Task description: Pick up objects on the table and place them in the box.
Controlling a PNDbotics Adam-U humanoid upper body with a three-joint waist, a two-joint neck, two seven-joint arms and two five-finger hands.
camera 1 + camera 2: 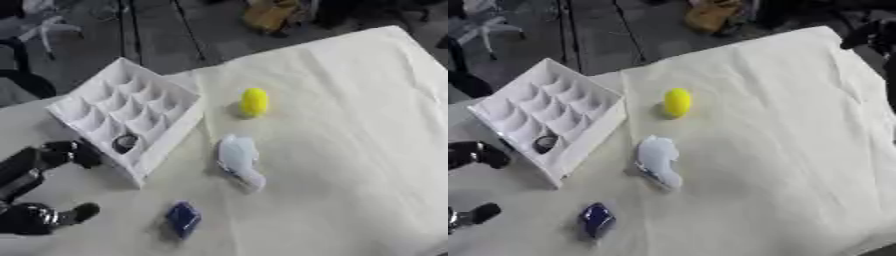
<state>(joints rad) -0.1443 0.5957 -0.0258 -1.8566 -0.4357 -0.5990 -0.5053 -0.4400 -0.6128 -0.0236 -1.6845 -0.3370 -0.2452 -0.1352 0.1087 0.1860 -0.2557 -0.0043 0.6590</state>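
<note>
Now my left hand (39, 160) rests beside the box (131, 117), fingers apart and empty; next, reach for the blue object (184, 218).

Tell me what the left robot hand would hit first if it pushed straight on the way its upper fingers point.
Probably the white box: the left robot hand sits at its near-left side, upper fingers aimed at that wall. Depth is unclear, so contact cannot be judged.

The table cover (350, 125) looks like matt cream cloth with soft creases. The white box (105, 85) seems to be thin moulded plastic. The yellow round object (255, 101) looks textured; the dark blue object (184, 218) is slightly glossy.
</note>
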